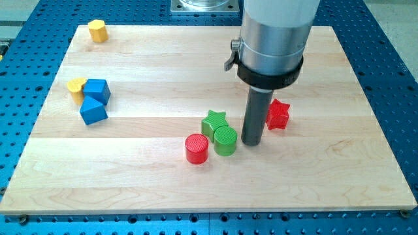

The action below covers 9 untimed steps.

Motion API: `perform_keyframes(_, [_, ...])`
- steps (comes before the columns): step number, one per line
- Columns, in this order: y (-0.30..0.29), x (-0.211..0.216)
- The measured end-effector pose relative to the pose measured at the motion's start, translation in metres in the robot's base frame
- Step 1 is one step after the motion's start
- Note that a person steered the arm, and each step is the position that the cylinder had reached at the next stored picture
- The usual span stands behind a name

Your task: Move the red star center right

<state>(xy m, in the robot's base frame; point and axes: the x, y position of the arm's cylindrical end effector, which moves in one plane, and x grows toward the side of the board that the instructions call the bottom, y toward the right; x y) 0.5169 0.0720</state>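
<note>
My tip [252, 142] is sitting mid wooden desk [366, 163], just short of the red plastic star [278, 114]'s left side; no gripper here, nothing's held.

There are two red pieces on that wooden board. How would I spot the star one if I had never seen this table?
Find the big grey arm over the wooden board and follow its dark rod down to my tip. The red star sits just to the rod's right in the view, partly hidden behind it. Unlike the red cylinder, it has points.
</note>
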Motion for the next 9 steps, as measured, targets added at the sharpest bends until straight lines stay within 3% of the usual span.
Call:
perform_keyframes(1, [0.008,0.017])
perform_keyframes(2, [0.03,-0.013])
perform_keyframes(3, [0.005,-0.067])
perform_keyframes(5, [0.0,-0.01])
perform_keyframes(6, [0.039,-0.019])
perform_keyframes(7, [0.041,-0.072])
perform_keyframes(9, [0.054,-0.054])
